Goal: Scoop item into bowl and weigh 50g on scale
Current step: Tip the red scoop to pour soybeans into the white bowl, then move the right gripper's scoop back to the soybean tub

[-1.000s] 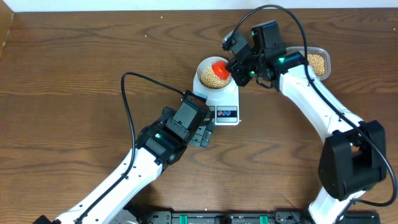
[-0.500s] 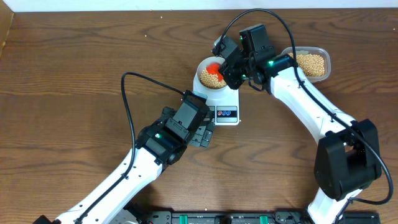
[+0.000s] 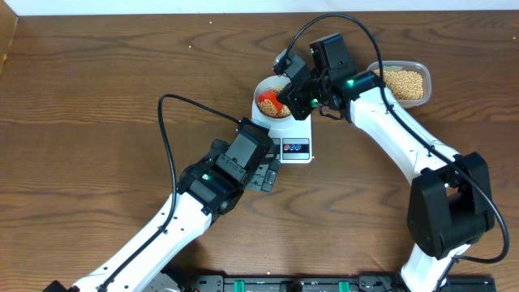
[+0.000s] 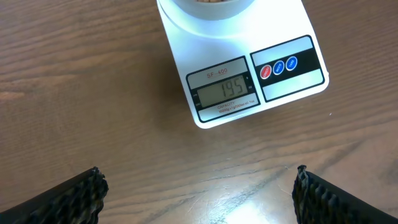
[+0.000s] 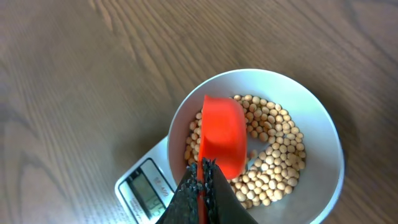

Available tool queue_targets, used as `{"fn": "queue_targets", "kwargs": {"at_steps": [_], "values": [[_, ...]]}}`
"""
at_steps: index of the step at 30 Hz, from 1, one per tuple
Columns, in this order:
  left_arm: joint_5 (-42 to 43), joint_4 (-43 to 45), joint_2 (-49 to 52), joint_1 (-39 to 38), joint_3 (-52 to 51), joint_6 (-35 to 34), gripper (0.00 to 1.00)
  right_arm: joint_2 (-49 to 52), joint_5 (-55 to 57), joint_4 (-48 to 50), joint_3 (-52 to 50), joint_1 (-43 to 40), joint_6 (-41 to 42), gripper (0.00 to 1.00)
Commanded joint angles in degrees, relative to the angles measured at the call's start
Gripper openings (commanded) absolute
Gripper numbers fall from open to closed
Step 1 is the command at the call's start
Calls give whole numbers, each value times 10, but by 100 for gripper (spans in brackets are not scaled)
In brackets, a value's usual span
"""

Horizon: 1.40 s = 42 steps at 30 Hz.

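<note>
Tan beans (image 5: 273, 155) in the pale bowl (image 5: 298, 93), on the round end of the white scale (image 4: 186, 37); 195 on the display (image 4: 225, 92). Red scoop (image 5: 222, 134) tipped into the bowl among the beans, handle clamped tight in the right gripper (image 5: 203, 177), hiding part of the bowl from overhead. Beside that arm, a clear tub (image 3: 426, 79) of more beans. Left gripper (image 4: 199, 193) spread wide, empty, hovering over the wooden table (image 4: 93, 93) just in front of the scale's buttons (image 4: 278, 65).

Robot lab — cabled arms (image 3: 146, 239), wooden table (image 3: 81, 81)
</note>
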Motion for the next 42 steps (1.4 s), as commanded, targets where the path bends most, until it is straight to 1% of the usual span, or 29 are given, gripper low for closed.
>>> {"fn": "queue_targets", "kwargs": {"at_steps": [1,8,13,25,31,33,38,42], "values": [[-5,-1,-2,0,0,-3,98,6,-29,1,6,-2,40,1],[-5,-1,-2,0,0,-3,98,6,-106,28,6,-52,139,1],[-5,-1,-2,0,0,-3,98,6,-162,28,6,-79,167,1],[-5,-1,-2,0,0,-3,98,6,-309,28,6,-145,194,1],[-5,-1,-2,0,0,-3,98,6,-352,28,6,-175,210,1],[-5,-1,-2,0,0,-3,98,6,-358,28,6,-185,233,1],[-5,-1,-2,0,0,-3,98,5,-409,28,6,-214,237,1],[-5,-1,-2,0,0,-3,98,-7,-418,26,6,-241,237,1]]}}
